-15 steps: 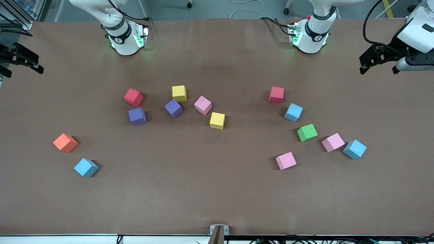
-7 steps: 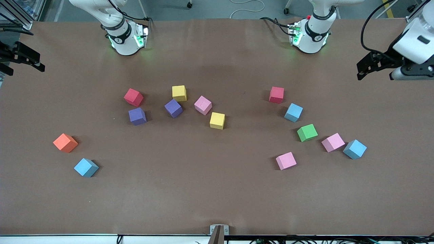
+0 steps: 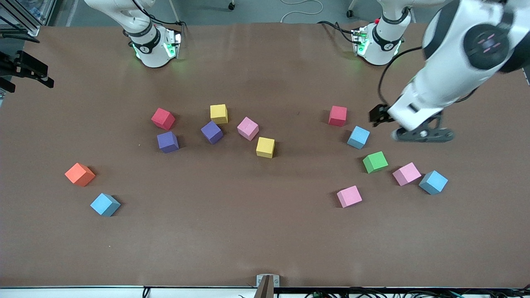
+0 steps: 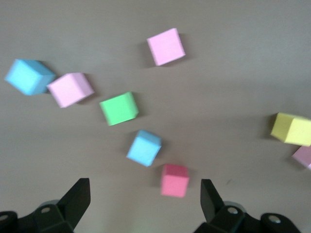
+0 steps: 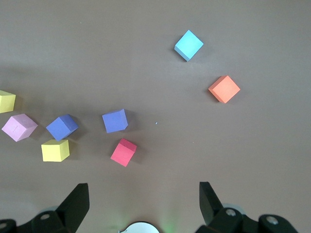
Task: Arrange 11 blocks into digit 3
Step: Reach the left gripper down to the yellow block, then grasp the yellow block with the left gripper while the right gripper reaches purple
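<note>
You're looking at a wide table [image 3: 265, 248] covered in matte brown sheeting, evenly lit with soft shadows. Past its top edge lies a grey floor [image 3: 256, 10] with a loose white cable [image 3: 300, 8] and what may be chair castors [image 3: 232, 6]. Black cables [image 3: 372, 293] run along the near edge, beside a small metal bracket [image 3: 267, 281].

No legible text or labels.

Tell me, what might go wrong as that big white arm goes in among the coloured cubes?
The left gripper hangs open over the table beside a tight cluster: a red cube, a light blue cube and a green cube. Its wide fingers could nudge a neighbour while taking one. A cube that is not needed might get picked by mistake.
</note>
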